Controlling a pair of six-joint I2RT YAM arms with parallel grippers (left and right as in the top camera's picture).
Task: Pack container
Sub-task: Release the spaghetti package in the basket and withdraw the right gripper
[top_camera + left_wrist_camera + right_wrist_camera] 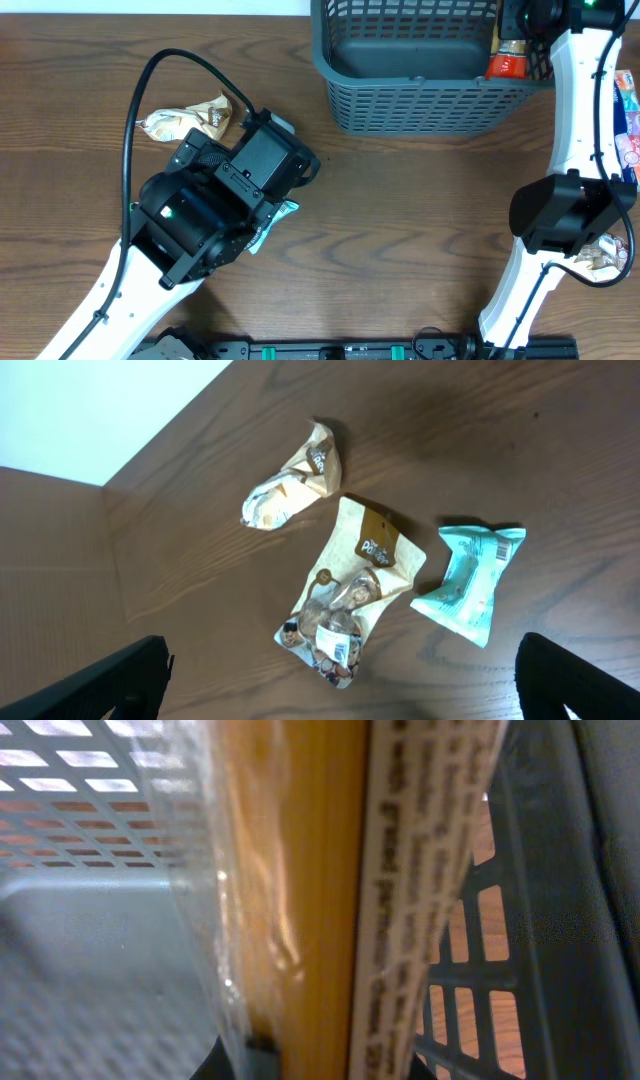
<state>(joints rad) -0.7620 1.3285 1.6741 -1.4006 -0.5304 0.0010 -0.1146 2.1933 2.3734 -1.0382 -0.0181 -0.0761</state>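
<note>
The grey-blue lattice container (430, 100) stands at the table's far edge. My right gripper (517, 30) reaches into its right end and is shut on an orange-red snack packet (508, 64). In the right wrist view that packet (310, 890) fills the frame, with the container's mesh wall (500, 1010) beside it. My left gripper (345, 680) is wide open and empty above a beige-brown packet (350, 590). A crumpled cream packet (290, 485) and a teal packet (468, 582) lie beside it. The cream packet also shows in the overhead view (185, 120).
Colourful packets (628, 130) lie at the table's right edge, and another packet (605, 255) lies by the right arm's base. The left arm covers most of the packets under it in the overhead view; a teal corner (275, 228) peeks out.
</note>
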